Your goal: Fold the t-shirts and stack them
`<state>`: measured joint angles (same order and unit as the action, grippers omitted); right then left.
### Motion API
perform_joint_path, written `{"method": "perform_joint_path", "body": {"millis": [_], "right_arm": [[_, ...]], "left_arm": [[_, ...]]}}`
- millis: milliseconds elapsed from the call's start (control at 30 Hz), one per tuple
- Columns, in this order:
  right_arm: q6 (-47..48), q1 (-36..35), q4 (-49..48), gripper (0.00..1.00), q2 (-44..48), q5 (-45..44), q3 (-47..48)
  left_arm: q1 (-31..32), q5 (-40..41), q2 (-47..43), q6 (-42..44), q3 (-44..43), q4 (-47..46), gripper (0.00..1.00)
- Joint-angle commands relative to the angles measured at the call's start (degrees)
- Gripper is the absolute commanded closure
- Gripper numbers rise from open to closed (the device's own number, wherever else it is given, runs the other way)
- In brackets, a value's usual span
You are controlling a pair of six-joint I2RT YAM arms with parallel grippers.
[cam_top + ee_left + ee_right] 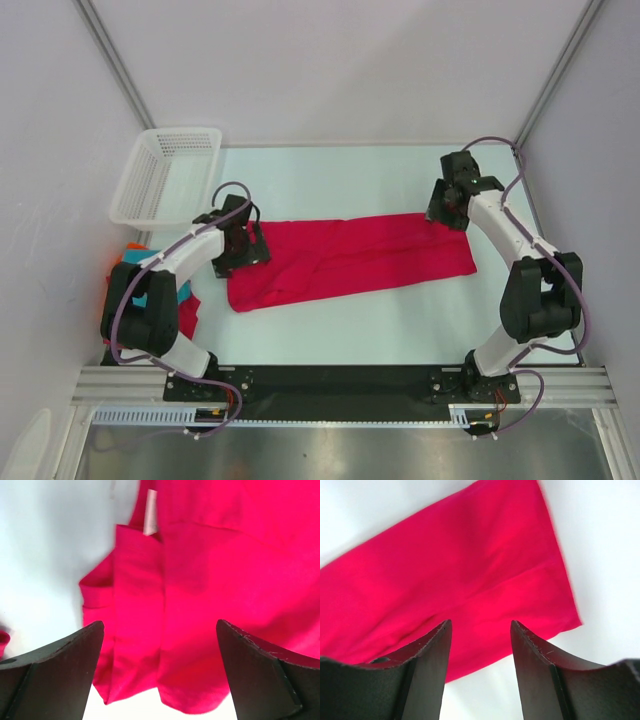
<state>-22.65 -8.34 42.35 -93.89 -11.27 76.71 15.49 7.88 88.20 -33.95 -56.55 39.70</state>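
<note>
Lying across the middle of the counter (330,330), the crimson t-shirt (350,258) is folded into a long band that runs from about 9 o'clock to 3 o'clock in the top view, flat with a few soft creases. It looks like light, limp cloth. Pinched by one layer only, it would probably sag and let the layers slide apart. A hold should therefore catch every layer at an end edge or corner, with both ends lifted together.

The left pincer (243,240) hovers over the 9 o'clock end, where a pale label (150,512) shows. Its jaws are spread fully wide and hold nothing. The right pincer (447,208) hangs above the 3 o'clock end, jaws partly apart and also empty.

At roughly 8 o'clock the folded t-shirts (186,310) sit at the counter's edge. The left arm (185,255) hides most of them, so the teal, orange and red patches are probably separate pieces, though I cannot be sure.
</note>
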Motion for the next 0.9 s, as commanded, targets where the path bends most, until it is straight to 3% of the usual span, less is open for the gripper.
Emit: {"method": "perform_joint_path", "body": {"millis": [0, 200, 533, 600, 633, 667, 733, 867], "right_arm": [[-1.6, -3.9, -0.8, 0.44, 3.2, 3.7, -2.3], [-1.8, -9.3, -0.1, 0.44, 6.1, 5.6, -3.5], [-0.3, -10.1, 2.8, 0.44, 10.5, 4.7, -3.5], [-0.5, -10.1, 2.7, 0.44, 10.4, 4.8, -3.3], [-0.8, -10.1, 2.5, 0.44, 10.1, 4.8, -3.2], [-1.0, -10.1, 2.1, 0.44, 9.8, 4.9, -3.0], [-1.3, -10.2, 1.9, 0.44, 8.5, 5.0, -2.6], [-1.5, -10.6, 1.9, 0.44, 5.8, 4.7, -1.0]], "left_arm": [[-1.2, 1.9, -1.9, -3.7, 2.8, -2.2, 0.00], [-1.7, 1.9, -1.5, -6.7, 5.8, -3.8, 0.00], [-1.6, -3.5, -3.8, -14.3, 15.8, -15.3, 0.04], [-1.6, -5.5, -2.8, -14.1, 15.9, -16.7, 0.24], [-1.6, -6.0, -2.4, -13.9, 15.8, -17.7, 0.45], [-1.6, -6.4, -1.5, -14.0, 14.9, -17.6, 0.88], [-1.6, -6.6, -0.4, -13.4, 13.5, -16.8, 1.00], [-2.7, -5.6, 0.7, -12.8, 8.7, -14.4, 1.00]]}}
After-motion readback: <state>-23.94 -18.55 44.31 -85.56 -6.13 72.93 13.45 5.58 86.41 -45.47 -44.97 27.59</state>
